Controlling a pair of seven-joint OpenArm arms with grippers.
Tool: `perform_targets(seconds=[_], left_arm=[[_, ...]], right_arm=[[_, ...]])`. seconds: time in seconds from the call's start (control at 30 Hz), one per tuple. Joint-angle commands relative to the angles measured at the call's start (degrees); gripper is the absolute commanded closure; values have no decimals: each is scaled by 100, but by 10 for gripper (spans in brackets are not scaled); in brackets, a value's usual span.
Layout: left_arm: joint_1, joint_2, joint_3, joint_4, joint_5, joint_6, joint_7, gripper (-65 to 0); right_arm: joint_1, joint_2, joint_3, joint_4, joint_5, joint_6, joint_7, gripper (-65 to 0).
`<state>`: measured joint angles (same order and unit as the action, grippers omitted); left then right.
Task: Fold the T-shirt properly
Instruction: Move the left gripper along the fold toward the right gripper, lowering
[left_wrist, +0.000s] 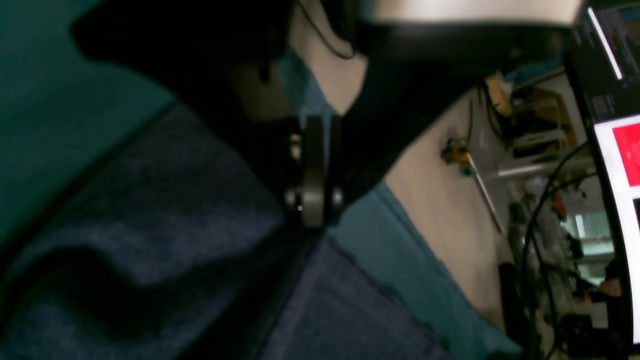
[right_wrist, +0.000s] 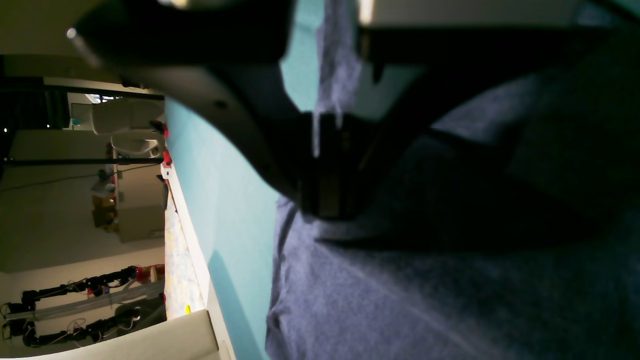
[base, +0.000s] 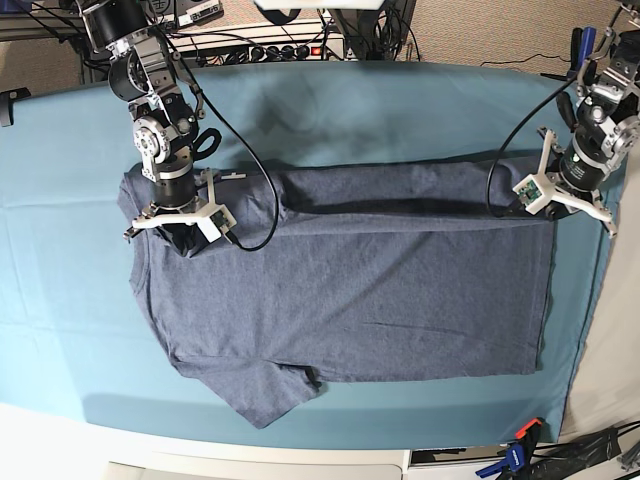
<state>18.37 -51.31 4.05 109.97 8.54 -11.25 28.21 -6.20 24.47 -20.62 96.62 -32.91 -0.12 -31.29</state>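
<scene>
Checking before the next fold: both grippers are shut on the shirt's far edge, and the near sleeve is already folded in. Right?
Not quite. The base view shows the near sleeve still spread out flat on the cloth, not folded in. The rest holds: the left gripper and right gripper are both shut on the far edge of the shirt.

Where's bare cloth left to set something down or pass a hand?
Free: the wide teal cloth strip between the T-shirt and the far table edge, the patch left of the shirt, and a thinner strip along the near edge. Crowded: both far shirt corners, where the right gripper and left gripper are shut on fabric, cables trailing.
</scene>
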Motion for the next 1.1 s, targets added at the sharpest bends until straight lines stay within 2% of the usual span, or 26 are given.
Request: perform_targets(seconds=[0.0, 0.2, 0.3, 0.47, 0.57, 1.07], left_arm=[[-48, -125, -48, -44, 87, 81, -46, 0], [-341, -125, -48, -603, -15, -96, -262, 0], [-531, -125, -48, -634, -247, -240, -264, 0], [-614, -122, -42, -632, -437, -275, -306, 0], [-614, -122, -22, -632, -435, -535, -361, 0], [-616, -125, 7, -632, -435, -535, -520, 0]], right_arm=[[79, 61, 48, 76, -48, -120, 17, 0], [81, 61, 46, 76, -50, -120, 48, 0], [81, 61, 46, 76, -48, -120, 46, 0], [81, 61, 48, 76, -50, -120, 24, 0], [81, 61, 48, 76, -50, -122, 22, 0], [81, 61, 48, 76, -50, -122, 7, 0]])
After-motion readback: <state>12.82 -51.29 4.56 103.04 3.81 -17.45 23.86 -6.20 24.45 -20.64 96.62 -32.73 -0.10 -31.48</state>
